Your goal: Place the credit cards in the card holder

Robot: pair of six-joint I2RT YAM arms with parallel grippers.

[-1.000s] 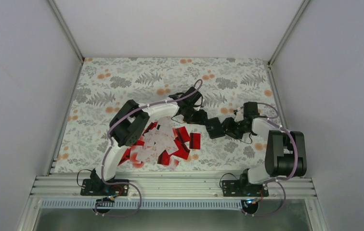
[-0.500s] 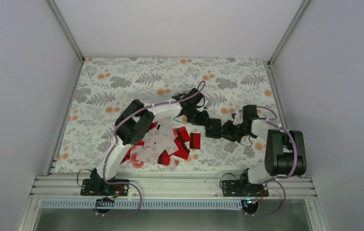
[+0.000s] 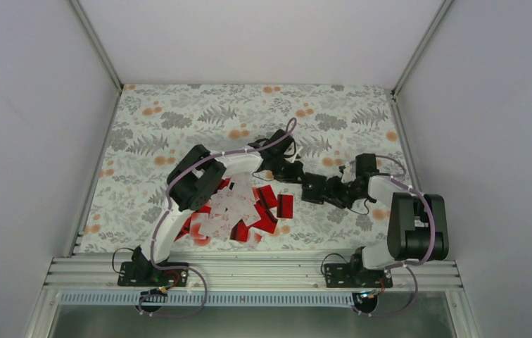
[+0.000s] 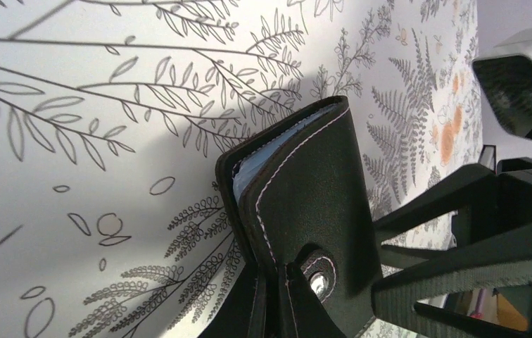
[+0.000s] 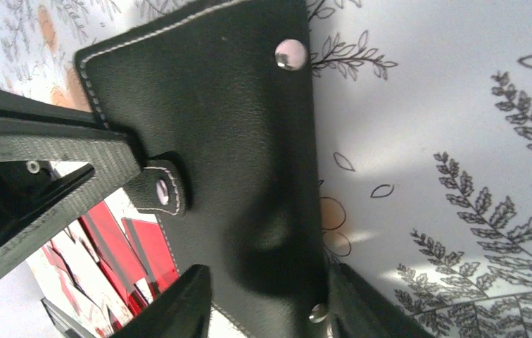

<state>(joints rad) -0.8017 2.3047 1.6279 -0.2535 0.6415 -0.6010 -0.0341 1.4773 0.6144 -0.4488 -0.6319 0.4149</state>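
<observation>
The black card holder [image 3: 313, 189] hangs just above the floral cloth right of centre, between my two grippers. In the left wrist view the card holder [image 4: 312, 190] shows edge-on, slightly open with pale blue inside. My left gripper [image 4: 284, 325] is shut on its lower flap beside the snap tab and sits at the holder's left in the top view [image 3: 298, 176]. My right gripper [image 5: 270, 310] straddles the holder's [image 5: 235, 120] black back, partly open across its width, and sits at the holder's right in the top view [image 3: 328, 191]. The red and white credit cards [image 3: 238, 210] lie heaped to the left.
The card heap lies under the left forearm near the table's front edge, and some red cards [image 5: 136, 253] show past the holder in the right wrist view. White walls [image 3: 45, 141] close in the table on three sides.
The left arm has swung slightly right, bringing its gripper up against the card holder. The right gripper and holder have hardly shifted.
</observation>
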